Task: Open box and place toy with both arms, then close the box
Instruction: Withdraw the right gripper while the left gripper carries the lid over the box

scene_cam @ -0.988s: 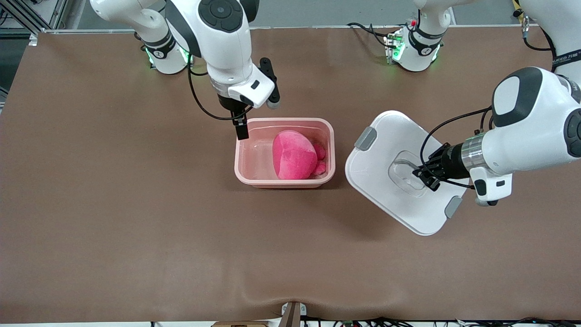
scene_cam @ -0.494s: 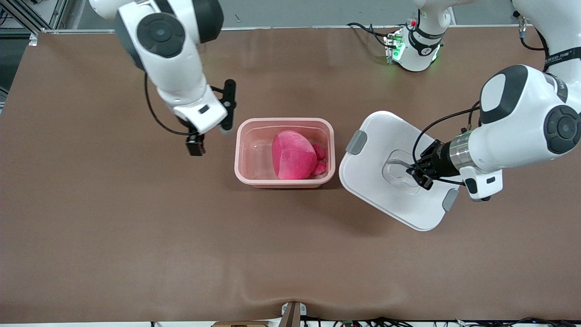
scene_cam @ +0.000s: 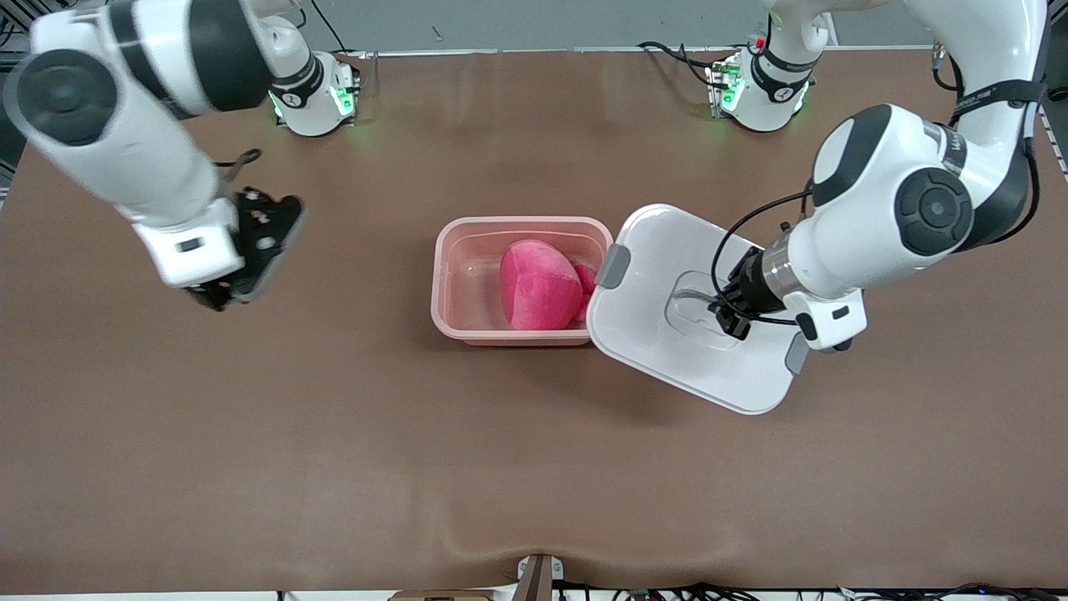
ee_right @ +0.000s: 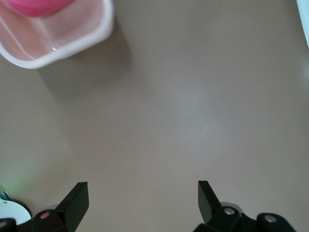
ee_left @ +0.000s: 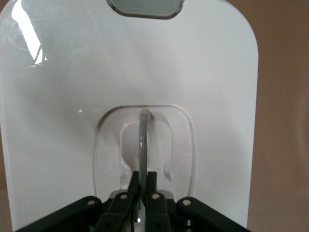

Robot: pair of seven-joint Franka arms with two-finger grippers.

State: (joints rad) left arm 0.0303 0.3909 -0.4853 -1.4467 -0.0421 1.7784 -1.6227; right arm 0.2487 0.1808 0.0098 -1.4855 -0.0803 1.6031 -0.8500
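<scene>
The left gripper (scene_cam: pixel 727 315) pinches the clear handle (ee_left: pixel 143 145) of the white lid (scene_cam: pixel 659 334), carried tilted beside the pink box (scene_cam: pixel 467 313) holding the plush toy (scene_cam: pixel 538 285). The right gripper (ee_right: pixel 143 200) moves away, spread, over bare table (scene_cam: pixel 334 434). Closing step: the lid needs centring and lowering.

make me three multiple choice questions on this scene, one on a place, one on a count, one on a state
1. Where is the toy?
A. inside the box
B. on the lid
C. on the bare table

2. How many grey side clips show on the lid in the front view?
A. none
B. two
C. four

3. What state is the left pincer in?
A. open over the table
B. shut on the lid's handle
C. shut on the toy

Answers:
1. A, the pink plush lies within the tub's walls.
2. B, one clip sits at each end of the lid.
3. B, the left wrist view shows its fingers pinching the clear handle, while the right pincer hangs open over the table.
</scene>
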